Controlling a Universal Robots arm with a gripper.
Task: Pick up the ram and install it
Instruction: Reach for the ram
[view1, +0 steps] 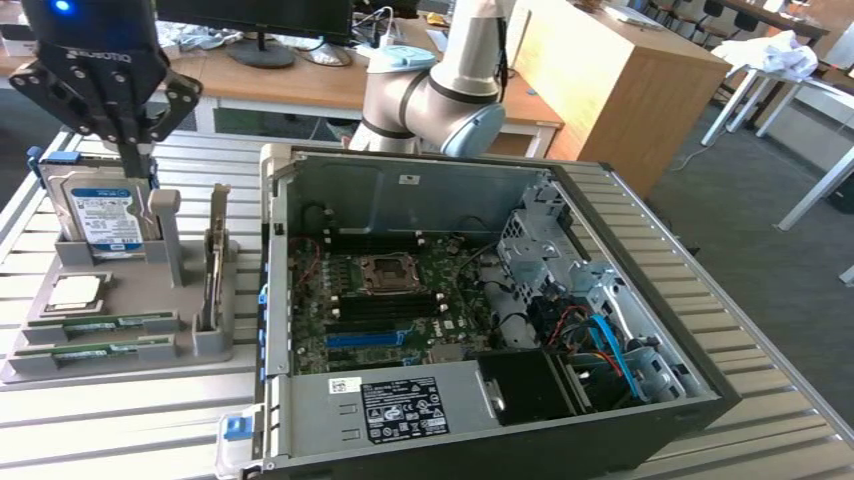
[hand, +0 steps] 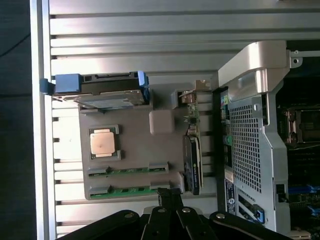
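I see the ram (view1: 102, 322) as a thin green stick, on its long edge in the grey holder (view1: 134, 368). A matching stick (view1: 96, 349) sits just beside it, parallel.

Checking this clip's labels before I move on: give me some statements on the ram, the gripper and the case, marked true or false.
1. Two ram sticks lie in the grey holder. True.
2. The gripper holds a ram stick. False: it is shut on nothing, above the holder.
3. The computer case is open, with its motherboard showing. True.
4. The hard drive lies flat in the holder. False: it stands on edge.
5. The silver processor chip lies in the holder, between the hard drive and the ram sticks. True.
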